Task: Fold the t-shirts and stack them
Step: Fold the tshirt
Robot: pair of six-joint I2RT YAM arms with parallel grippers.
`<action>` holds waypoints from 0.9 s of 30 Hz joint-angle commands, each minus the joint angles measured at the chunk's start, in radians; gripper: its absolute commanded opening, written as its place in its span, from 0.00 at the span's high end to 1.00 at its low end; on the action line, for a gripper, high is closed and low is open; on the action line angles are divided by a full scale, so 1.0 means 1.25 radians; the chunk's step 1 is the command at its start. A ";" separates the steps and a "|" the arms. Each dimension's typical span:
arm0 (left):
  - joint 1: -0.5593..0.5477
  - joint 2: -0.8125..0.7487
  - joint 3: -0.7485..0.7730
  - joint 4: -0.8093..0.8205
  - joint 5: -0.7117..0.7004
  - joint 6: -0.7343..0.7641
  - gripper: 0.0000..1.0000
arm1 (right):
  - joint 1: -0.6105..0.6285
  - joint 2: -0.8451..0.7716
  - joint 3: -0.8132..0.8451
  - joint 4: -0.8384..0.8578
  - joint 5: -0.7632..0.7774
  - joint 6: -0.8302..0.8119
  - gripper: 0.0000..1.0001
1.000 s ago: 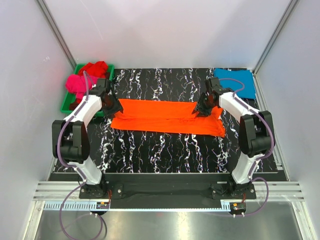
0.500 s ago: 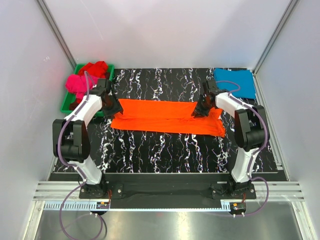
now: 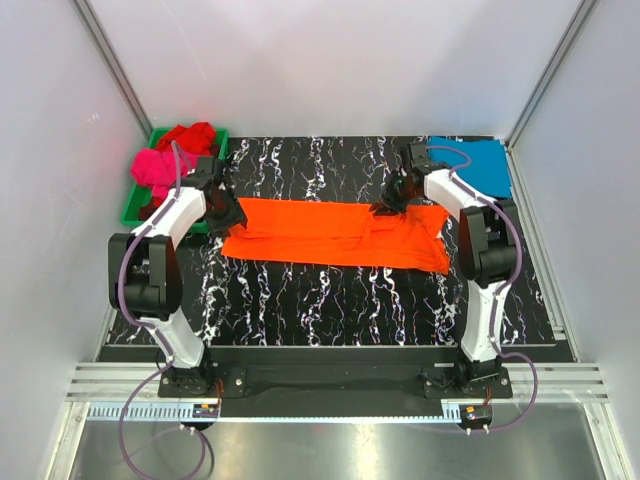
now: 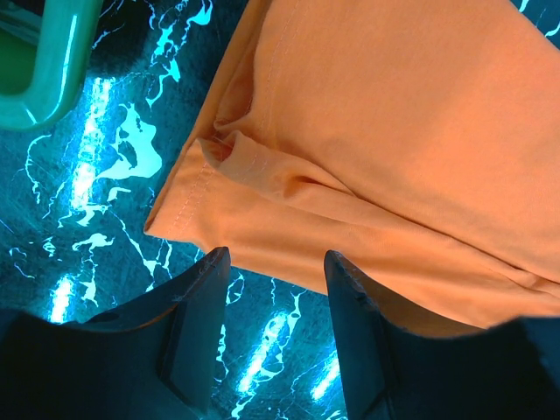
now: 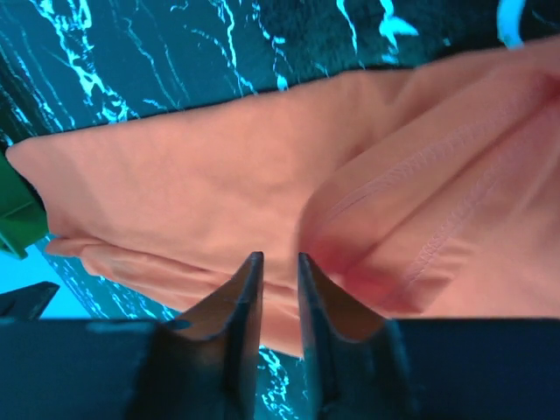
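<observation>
— Four shirts: where are we seeing them?
— We are seeing the orange shirt (image 3: 335, 233) lying spread across the table (image 3: 300, 290). The teal shirt (image 3: 478, 165) is lying in the far right corner, and the pink shirt (image 3: 155, 168) and red shirt (image 3: 190, 135) are sitting bunched in the tray (image 3: 133, 212).
— And our grippers?
— Our left gripper (image 4: 276, 262) is hovering at the orange shirt's left end, jaws apart. Our right gripper (image 5: 277, 261) is sitting at its far right edge, jaws nearly together over rucked cloth; we cannot tell whether they are pinching it.
</observation>
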 commanded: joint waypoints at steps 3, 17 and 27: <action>0.002 0.007 0.040 0.005 -0.008 0.005 0.47 | 0.003 0.044 0.110 -0.043 -0.034 -0.031 0.61; 0.001 -0.024 0.003 0.024 0.011 -0.010 0.47 | 0.003 -0.083 -0.024 -0.147 0.078 0.029 0.66; 0.000 -0.046 -0.018 0.021 -0.003 -0.007 0.47 | 0.003 -0.070 -0.070 -0.078 0.106 0.087 0.65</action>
